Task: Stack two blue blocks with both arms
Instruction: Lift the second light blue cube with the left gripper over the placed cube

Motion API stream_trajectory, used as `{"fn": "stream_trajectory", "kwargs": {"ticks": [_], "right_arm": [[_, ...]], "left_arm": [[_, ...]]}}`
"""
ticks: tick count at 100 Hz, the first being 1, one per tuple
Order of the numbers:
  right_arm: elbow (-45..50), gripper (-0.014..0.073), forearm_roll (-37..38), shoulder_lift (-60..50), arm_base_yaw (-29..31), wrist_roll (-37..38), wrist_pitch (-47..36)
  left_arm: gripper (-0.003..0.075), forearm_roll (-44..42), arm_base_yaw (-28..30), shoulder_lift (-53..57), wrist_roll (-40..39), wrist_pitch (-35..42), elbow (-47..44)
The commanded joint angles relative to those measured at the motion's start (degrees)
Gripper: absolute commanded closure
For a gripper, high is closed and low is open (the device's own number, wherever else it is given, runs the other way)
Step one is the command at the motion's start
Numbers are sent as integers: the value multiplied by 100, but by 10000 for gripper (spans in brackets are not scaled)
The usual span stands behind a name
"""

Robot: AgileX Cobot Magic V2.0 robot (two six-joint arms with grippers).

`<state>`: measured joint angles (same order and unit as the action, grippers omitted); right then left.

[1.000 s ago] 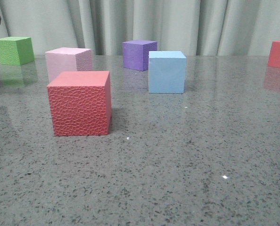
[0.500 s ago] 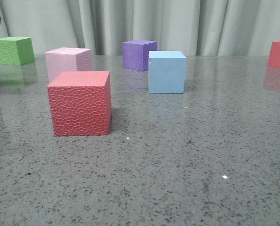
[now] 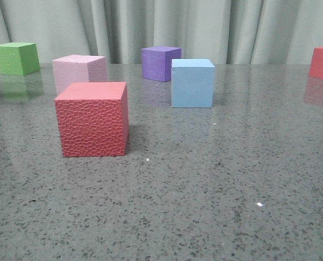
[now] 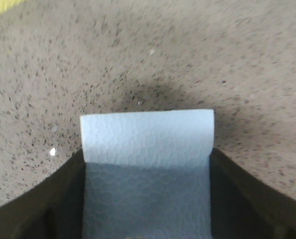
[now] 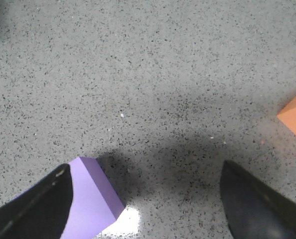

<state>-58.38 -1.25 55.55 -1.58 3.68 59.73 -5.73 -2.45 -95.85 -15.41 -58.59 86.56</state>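
Blocks are scattered over the speckled grey table [image 3: 216,179]. One blue block [image 3: 192,82] stands far of centre, just right of and nearer than the purple cube [image 3: 160,63], partly hiding its right edge. A red pebbled cube [image 3: 92,119] sits near left, a pink cube [image 3: 78,72] right behind it, and a green cube [image 3: 16,58] at far left. Another red cube [image 3: 322,62] is cut by the right edge.

In the left wrist view, the second blue block [image 4: 147,164] is clamped between the black fingers of the left gripper [image 4: 147,199], with the tabletop seen beyond it.

In the right wrist view, the right gripper [image 5: 148,199] is spread wide with nothing between its fingers; a lilac cube [image 5: 90,204] lies beside one finger, and an orange corner [image 5: 295,114] shows at the edge.
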Motion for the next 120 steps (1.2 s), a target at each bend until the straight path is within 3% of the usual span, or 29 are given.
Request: {"fn": "stream_trajectory", "kwargs": {"ticks": [1, 32, 74, 120], "right_arm": [[-134, -6, 4, -80, 41, -42, -287], [-134, -6, 4, -80, 41, -42, -287], [-134, -6, 4, -80, 41, -42, -287], [-134, -6, 4, -80, 41, -42, -287]], "left_arm": [[470, 243, -50, 270, 298, -138, 560], [470, 717, -50, 270, 828, -712, 1538], [470, 2209, -91, 270, 1939, -698, 1666], [470, 2233, -1135, 270, 2885, -343, 1666]]}}
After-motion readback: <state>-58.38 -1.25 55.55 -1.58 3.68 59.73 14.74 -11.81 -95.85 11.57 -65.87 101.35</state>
